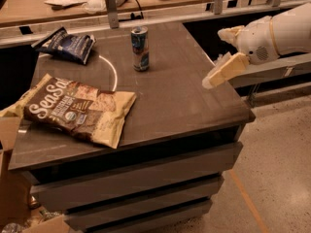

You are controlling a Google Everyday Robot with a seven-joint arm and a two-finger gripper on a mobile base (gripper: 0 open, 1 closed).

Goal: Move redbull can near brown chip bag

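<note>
brown chip bag (80, 110): lies flat on the front-left part of the table (184, 101), "SeaSalt" side up. Its left corner pokes past the table's left edge and its front corner sits close to the front edge.
dark blue chip bag (65, 45): smaller, crumpled, at the back-left corner, well apart from the brown one.
white arc (112, 69): thin curved mark on the tabletop, btwn the blue bag and the can, running down twd the brown bag's top edge.
redbull can (140, 48): stands upright at the back-centre of the table. It's to the right of the arc, not touching anything, and well apart from the brown bag.
gripper (214, 58): in the air at the table's right edge, about level w/ the can but well to its right.
fingers (226, 71): pale yellow and spread apart w/ nothing btwn them. The long lower one slants down and left over the table's edge, the upper one is a short stub.
arm (277, 33): white, comes in from the right side of the room, above the floor.
back bench (39, 13): light wood counter behind the table, w/ papers and small clutter on top.
</note>
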